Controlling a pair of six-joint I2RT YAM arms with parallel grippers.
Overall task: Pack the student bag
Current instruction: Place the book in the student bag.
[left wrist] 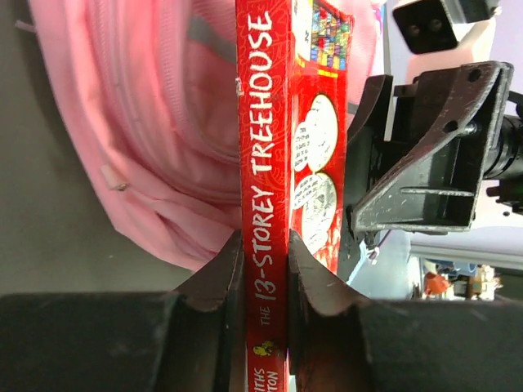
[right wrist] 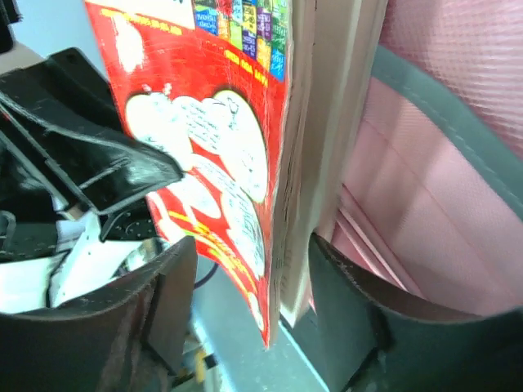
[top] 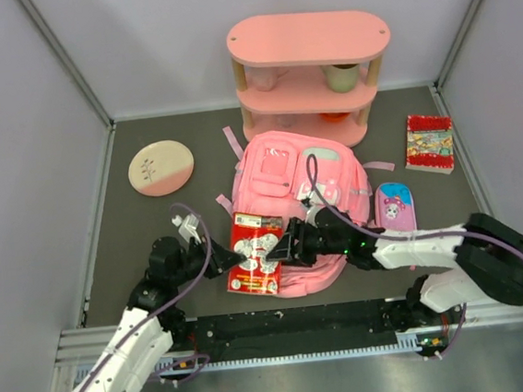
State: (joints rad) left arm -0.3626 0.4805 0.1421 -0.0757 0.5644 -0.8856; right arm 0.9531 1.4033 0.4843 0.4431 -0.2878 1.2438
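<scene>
The pink student bag (top: 287,170) lies flat mid-table, its near end by both grippers. A red book, "The 13-Storey Treehouse" (top: 255,252), lies nearly flat at the bag's near left corner. My left gripper (top: 239,251) is shut on the book's spine (left wrist: 263,163), both pads (left wrist: 225,273) pressed against it, with pink bag fabric (left wrist: 147,122) behind. My right gripper (top: 280,247) faces it from the other side. In the right wrist view its jaws (right wrist: 253,278) stand open around the book's page edge (right wrist: 221,147), with a gap to the back cover and the bag's pink lining (right wrist: 441,188) beyond.
A pink three-tier shelf (top: 310,71) holding a cup (top: 343,77) stands at the back. A round pink-and-cream plate (top: 160,167) lies at the left. A purple-pink pencil case (top: 395,206) and another red book (top: 430,144) lie to the bag's right.
</scene>
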